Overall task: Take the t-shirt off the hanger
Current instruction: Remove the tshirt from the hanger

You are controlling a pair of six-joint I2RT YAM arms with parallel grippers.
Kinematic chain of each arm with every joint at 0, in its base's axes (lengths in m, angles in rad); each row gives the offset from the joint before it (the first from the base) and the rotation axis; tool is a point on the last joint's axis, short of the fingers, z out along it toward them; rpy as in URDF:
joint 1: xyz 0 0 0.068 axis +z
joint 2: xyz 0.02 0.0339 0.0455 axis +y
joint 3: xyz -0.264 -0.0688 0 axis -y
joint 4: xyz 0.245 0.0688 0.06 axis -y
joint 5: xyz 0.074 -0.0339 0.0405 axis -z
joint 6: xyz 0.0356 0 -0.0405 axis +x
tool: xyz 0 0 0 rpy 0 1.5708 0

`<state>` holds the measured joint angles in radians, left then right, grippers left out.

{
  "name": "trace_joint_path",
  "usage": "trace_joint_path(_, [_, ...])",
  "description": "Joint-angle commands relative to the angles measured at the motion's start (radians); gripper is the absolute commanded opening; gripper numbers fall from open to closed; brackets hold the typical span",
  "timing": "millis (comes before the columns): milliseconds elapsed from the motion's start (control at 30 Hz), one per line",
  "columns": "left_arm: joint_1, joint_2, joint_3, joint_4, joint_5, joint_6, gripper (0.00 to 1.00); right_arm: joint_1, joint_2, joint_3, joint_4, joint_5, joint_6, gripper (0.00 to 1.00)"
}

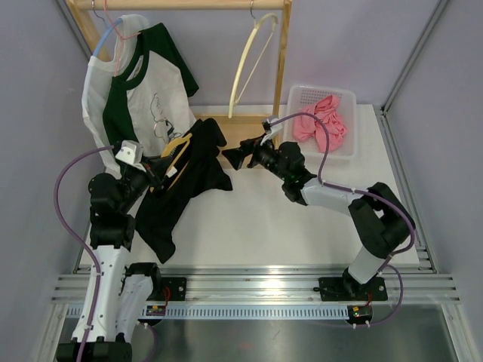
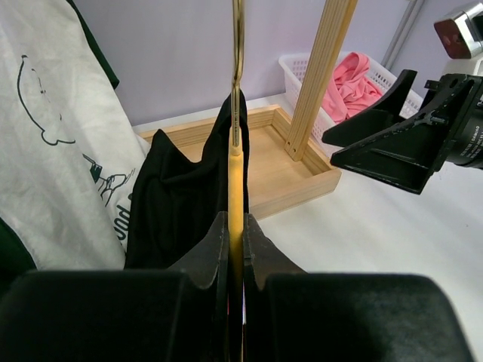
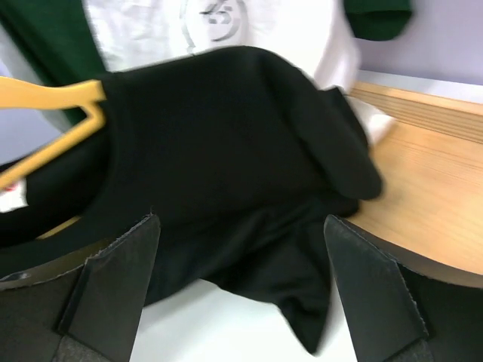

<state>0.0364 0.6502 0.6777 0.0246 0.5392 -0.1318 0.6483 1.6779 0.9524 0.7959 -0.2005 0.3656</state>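
Your black t-shirt (image 1: 195, 172) runs diagonally, hem nearest the bases, above white worktop (image 1: 287, 226). Left gripper (image 2: 235, 223) jaws pinch yellow hanger (image 2: 236, 170). Right gripper (image 1: 232, 156) jaws spread.

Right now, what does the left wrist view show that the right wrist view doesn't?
Only left wrist: left claw shut on the hanger, seen edge-on; rack post; basket with pink cloth. Only right wrist: the hanger side-on, its arm running under the t-shirt, whose sleeve lies over the tray. Both: hanger, black t-shirt, white shirt, wooden tray, open right claw.
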Motion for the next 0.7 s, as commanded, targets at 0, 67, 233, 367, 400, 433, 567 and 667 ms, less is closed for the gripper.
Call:
trace_joint_path(0, [-0.003, -0.003, -0.003, 0.109, 0.022, -0.002, 0.00, 0.048, 0.040, 0.069, 0.123, 0.015, 0.053, 0.97])
trace_joint_path(67, [-0.004, -0.007, -0.010, 0.117, 0.021, 0.001, 0.00, 0.068, 0.063, 0.082, 0.166, 0.007, 0.076, 0.95])
trace_joint_path(233, [-0.009, -0.017, -0.017, 0.127, 0.021, 0.006, 0.00, 0.134, 0.104, 0.153, 0.140, 0.007, 0.067, 0.93])
trace_joint_path(367, [-0.012, -0.017, -0.013, 0.120, 0.033, 0.012, 0.00, 0.160, 0.147, 0.181, 0.161, 0.042, 0.050, 0.91])
trace_joint_path(400, [-0.013, -0.017, -0.012, 0.118, 0.036, 0.017, 0.00, 0.163, 0.149, 0.190, 0.163, 0.049, 0.050, 0.90])
trace_joint_path(433, [-0.016, -0.017, -0.013, 0.118, 0.042, 0.018, 0.00, 0.175, 0.157, 0.193, 0.161, 0.059, 0.036, 0.89])
trace_joint_path(567, [-0.027, -0.011, -0.007, 0.103, 0.050, 0.035, 0.00, 0.198, 0.166, 0.206, 0.154, 0.140, 0.001, 0.88])
trace_joint_path(667, [-0.030, -0.006, -0.007, 0.095, 0.068, 0.052, 0.00, 0.211, 0.174, 0.213, 0.160, 0.174, -0.008, 0.87])
